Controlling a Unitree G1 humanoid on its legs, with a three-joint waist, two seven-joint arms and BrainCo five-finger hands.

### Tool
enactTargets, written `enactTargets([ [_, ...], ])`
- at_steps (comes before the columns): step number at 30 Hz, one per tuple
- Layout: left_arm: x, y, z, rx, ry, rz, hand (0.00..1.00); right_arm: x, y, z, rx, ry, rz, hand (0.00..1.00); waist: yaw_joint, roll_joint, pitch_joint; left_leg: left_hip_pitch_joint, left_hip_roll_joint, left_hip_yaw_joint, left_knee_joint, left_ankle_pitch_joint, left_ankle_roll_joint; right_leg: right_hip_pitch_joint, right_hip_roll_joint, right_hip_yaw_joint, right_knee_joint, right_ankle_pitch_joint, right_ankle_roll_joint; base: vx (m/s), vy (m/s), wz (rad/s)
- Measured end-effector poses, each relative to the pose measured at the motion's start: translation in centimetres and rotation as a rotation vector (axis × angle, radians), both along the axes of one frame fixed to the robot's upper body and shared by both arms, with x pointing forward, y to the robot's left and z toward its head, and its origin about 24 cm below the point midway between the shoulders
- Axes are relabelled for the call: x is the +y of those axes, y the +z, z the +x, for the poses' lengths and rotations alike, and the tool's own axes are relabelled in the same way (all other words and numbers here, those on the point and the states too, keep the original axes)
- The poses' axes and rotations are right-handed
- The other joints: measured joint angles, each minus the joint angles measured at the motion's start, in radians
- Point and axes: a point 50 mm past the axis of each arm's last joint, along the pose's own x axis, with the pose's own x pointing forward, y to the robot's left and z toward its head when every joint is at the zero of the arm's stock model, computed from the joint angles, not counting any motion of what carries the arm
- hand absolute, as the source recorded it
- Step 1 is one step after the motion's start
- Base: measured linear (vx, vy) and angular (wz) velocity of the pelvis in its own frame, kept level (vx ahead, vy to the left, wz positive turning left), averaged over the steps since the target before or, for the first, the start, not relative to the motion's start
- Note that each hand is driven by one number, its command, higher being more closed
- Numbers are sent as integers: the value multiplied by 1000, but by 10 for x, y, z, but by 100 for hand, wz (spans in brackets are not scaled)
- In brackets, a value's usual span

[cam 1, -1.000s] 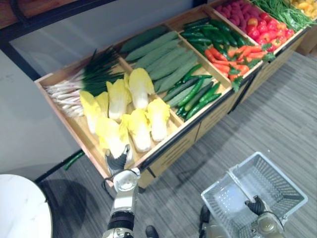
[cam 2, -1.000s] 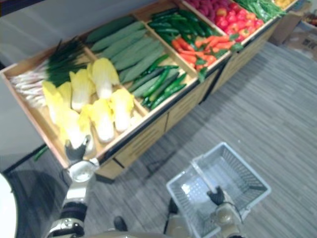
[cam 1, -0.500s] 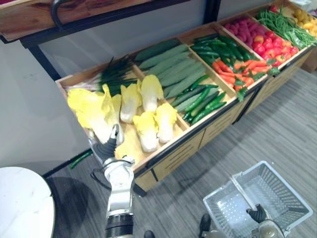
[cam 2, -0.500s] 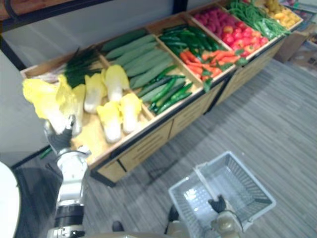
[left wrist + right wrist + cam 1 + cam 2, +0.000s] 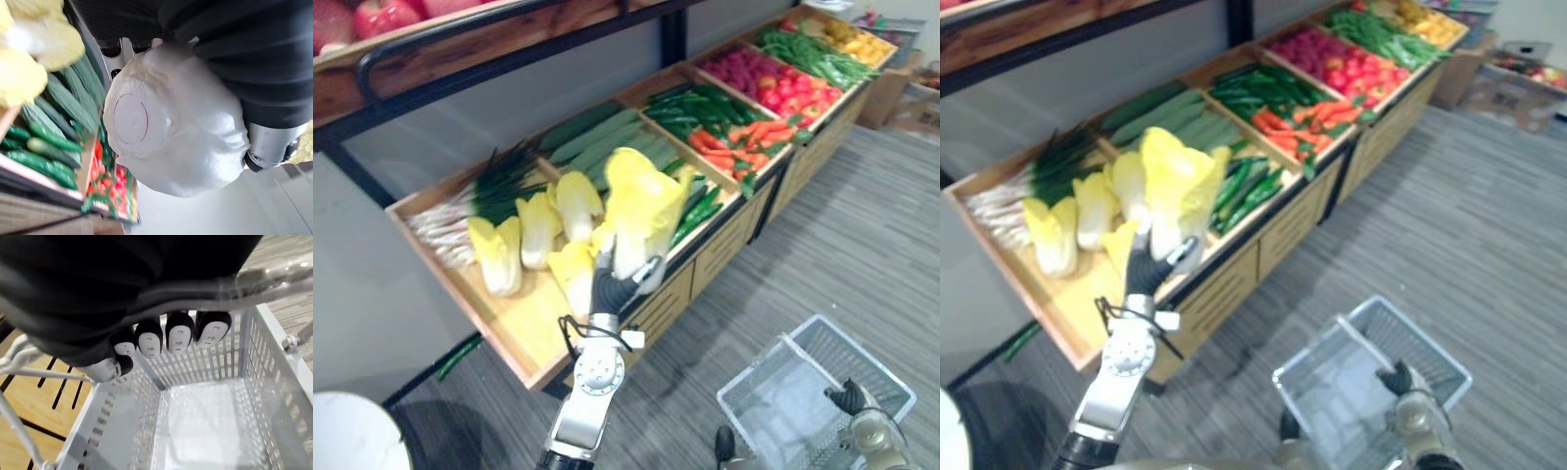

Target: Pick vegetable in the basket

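My left hand point(image 5: 607, 290) is shut on the white base of a yellow-leafed cabbage point(image 5: 642, 204), held upright in the air over the front edge of the wooden cabbage crate point(image 5: 514, 333). In the left wrist view the cabbage's cut stem end point(image 5: 131, 119) faces the camera, with the fingers point(image 5: 117, 48) curled behind it. Low at the right, my right hand point(image 5: 851, 397) is shut on the handle point(image 5: 274, 280) of an empty white wire basket point(image 5: 756, 367). The basket hangs over the grey floor, to the right of the cabbage and lower.
Several more cabbages point(image 5: 538, 227) and green onions point(image 5: 460, 201) lie in the crate. Crates of cucumbers point(image 5: 597, 137), carrots point(image 5: 759, 132) and red fruit point(image 5: 783, 88) run back to the right. A dark shelf rail point(image 5: 460, 44) overhangs them. A white round table point(image 5: 337, 436) sits lower left.
My left hand has lifted the cabbage out of the crate's left side and swung it right, toward the front edge. The camera has shifted. The right hand still holds the basket.
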Motion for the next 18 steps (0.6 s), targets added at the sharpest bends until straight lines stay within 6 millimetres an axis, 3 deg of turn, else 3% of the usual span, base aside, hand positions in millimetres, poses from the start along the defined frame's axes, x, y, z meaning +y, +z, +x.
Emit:
enactTargets([
  [5, -23, -6, -11, 27, -236, -15, 100, 9, 33, 45, -106, 142, -63, 100, -1, 21, 2, 110, -5, 199, 4, -41, -29, -4, 56, 182, -4, 25, 0, -39, 5, -103],
  [6, -24, -7, -11, 29, -241, -14, 100, 10, 33, 46, -111, 145, -64, 100, -1, 22, 2, 113, -5, 204, 4, -41, -29, -3, 58, 186, -4, 26, -1, -59, -7, -102],
  [8, -34, -9, -17, 42, -347, 5, 100, 30, 58, 71, -219, 255, -74, 100, 0, 21, 4, 140, 21, 306, 74, -93, -50, -3, 89, 262, -5, 30, -2, -73, -26, -102],
  [12, -46, -11, -22, 64, -476, -5, 100, 60, 92, 96, -357, 407, -94, 100, 2, 34, 3, 152, 78, 394, 201, -157, -71, -5, 129, 327, 2, 39, -11, -55, -27, -62],
  [18, -52, -13, -28, 88, -635, 37, 100, 101, 128, 114, -489, 628, -130, 100, 4, 34, 11, 170, 141, 507, 309, -199, -96, -23, 174, 382, 24, 46, -14, -84, -15, -40],
])
